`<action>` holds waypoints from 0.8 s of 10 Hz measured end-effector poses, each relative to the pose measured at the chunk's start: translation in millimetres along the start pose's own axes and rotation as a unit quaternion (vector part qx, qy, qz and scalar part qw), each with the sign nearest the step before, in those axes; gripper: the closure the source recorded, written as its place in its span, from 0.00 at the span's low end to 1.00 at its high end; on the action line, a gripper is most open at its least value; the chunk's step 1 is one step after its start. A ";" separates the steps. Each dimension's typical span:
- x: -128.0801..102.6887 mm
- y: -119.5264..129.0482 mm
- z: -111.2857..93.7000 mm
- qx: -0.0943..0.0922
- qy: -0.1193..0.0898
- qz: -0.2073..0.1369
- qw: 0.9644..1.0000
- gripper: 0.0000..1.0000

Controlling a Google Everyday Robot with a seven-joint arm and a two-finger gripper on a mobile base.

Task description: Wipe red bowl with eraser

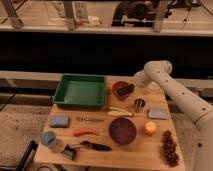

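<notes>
One gripper: the gripper [131,86] is down at the far side of the table [100,150], its fingers drawn together on a dark block that reads as the eraser [126,91].
Eraser: it's right under the fingertips, tilted across the bowl's opening. Held at that slant, I'd say, so one end can rub the inner wall.
Red bowl: the red bowl [116,90] sits upright directly beneath the gripper. Whether the eraser is actually pressing on it, I can't tell.
Arm: it comes in from picture-right with the elbow high behind the gripper and the wrist angled downward. That looks chosen to bring the eraser in over the rim rather than knock the bowl from the side.
Close by: a small metal cup [139,104] stands just camera-side of the gripper, and the green tray [80,77] lies near on its picture-left. Wide strokes could clip either one.
Farther out: the larger maroon bowl [112,131] is well apart toward the camera, with a blue-grey pad [158,114] off to the right. Neither is the target.
Stage: wiping looks to be at hand or just under way.
Risk: nothing pins the bowl, so a hard sideways push would likely slide it instead of cleaning it.
</notes>
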 end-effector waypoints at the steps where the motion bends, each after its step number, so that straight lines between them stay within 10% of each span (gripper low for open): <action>1: 1.1 -3.3 2.8 0.001 0.003 -0.003 1.000 1.00; 8: 38.1 -12.9 21.4 0.004 0.056 -0.010 0.998 1.00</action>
